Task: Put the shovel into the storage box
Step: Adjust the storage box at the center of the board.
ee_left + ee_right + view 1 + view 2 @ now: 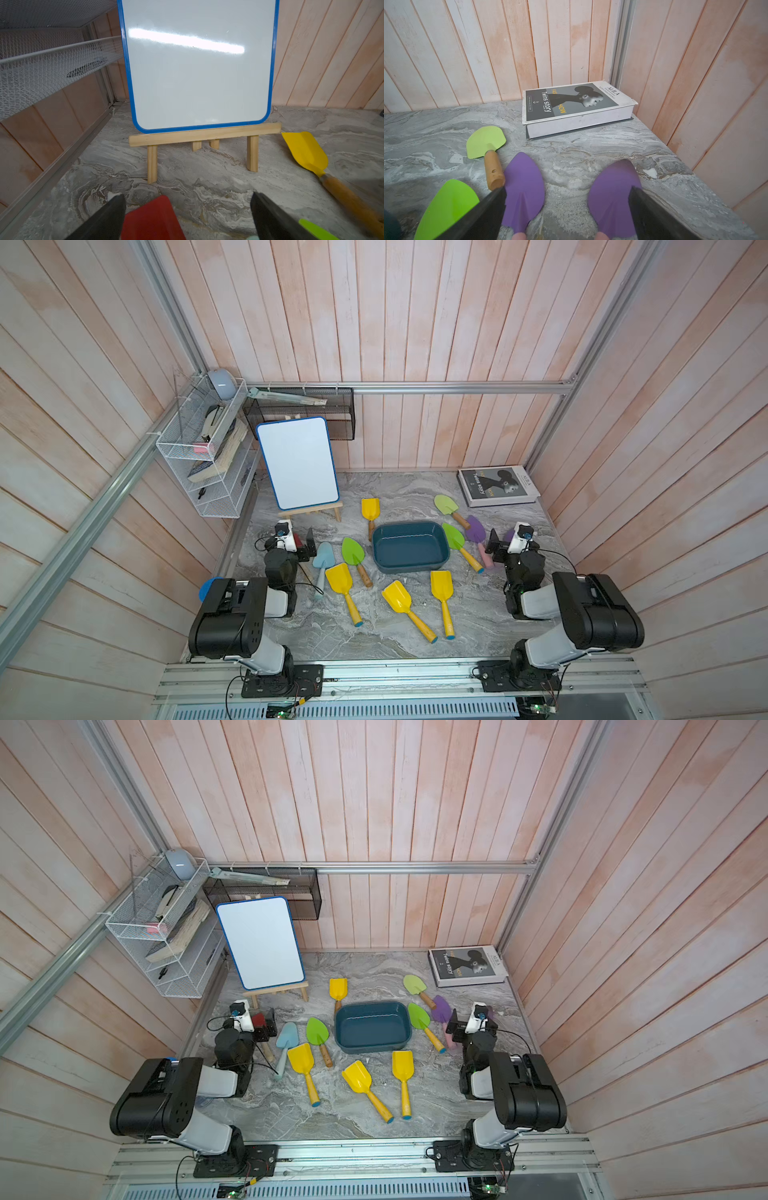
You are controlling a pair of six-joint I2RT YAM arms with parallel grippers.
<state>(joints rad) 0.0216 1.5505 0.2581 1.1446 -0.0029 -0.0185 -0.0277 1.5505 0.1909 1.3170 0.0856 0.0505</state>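
Left of the storage box (409, 547) the left gripper (187, 200) gapes wide over a red shovel blade (151, 220) — partly out of frame. All shovels (338, 576) lie outside the box on grey marble (332, 639), a green shovel (454, 536) crowding its right rim. Further right, the right gripper (566, 192), jaws spread, straddles two purple shovel blades (523, 187) — handles mostly cut off.

Grey marble tabletop (320, 635): storage box (410, 567), scattered toy shovels (338, 577), easel (311, 512), book (496, 486) lying flat.
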